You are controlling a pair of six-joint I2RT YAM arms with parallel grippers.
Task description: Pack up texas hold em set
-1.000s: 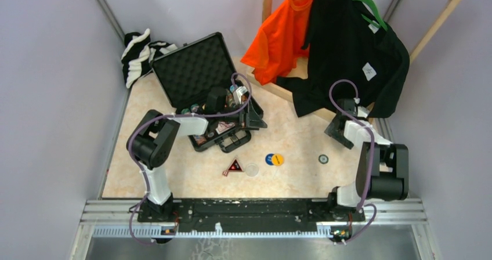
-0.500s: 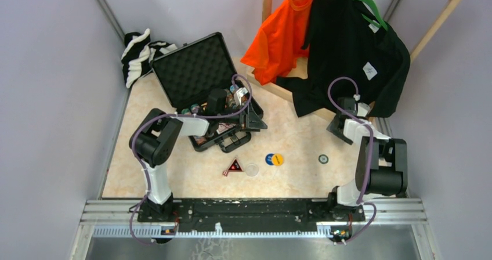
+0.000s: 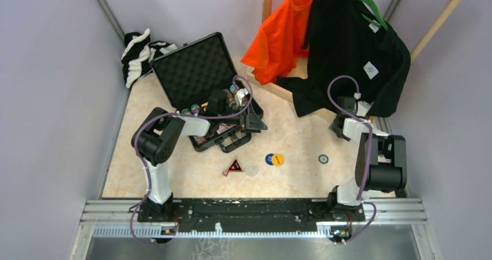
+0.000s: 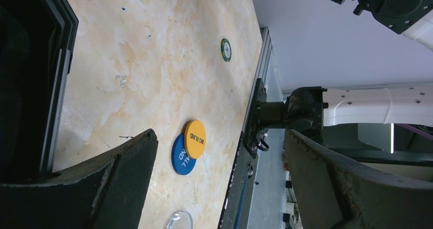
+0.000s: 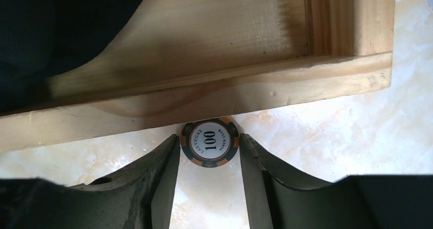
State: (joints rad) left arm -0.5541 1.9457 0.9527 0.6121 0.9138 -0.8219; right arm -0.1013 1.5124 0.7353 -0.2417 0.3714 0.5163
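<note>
Verify clamp of right gripper (image 5: 209, 147) on LAS VEGAS 100 poker chip (image 5: 210, 138) (flat on table at 3 o'clock, touching wooden rack base (image 5: 204, 98)). Lift straight up before swinging toward open briefcase (image 3: 194, 68) at 11 o'clock. Leave left gripper (image 4: 219, 137), jaws wide apart and empty, beside briefcase.

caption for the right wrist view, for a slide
Right claw pinching a 100 poker chip beside the wooden rack base

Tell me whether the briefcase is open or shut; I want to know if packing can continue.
Open: the briefcase has its lid swung back, foam lining facing the overhead camera, and the base tray uncovered.
</note>
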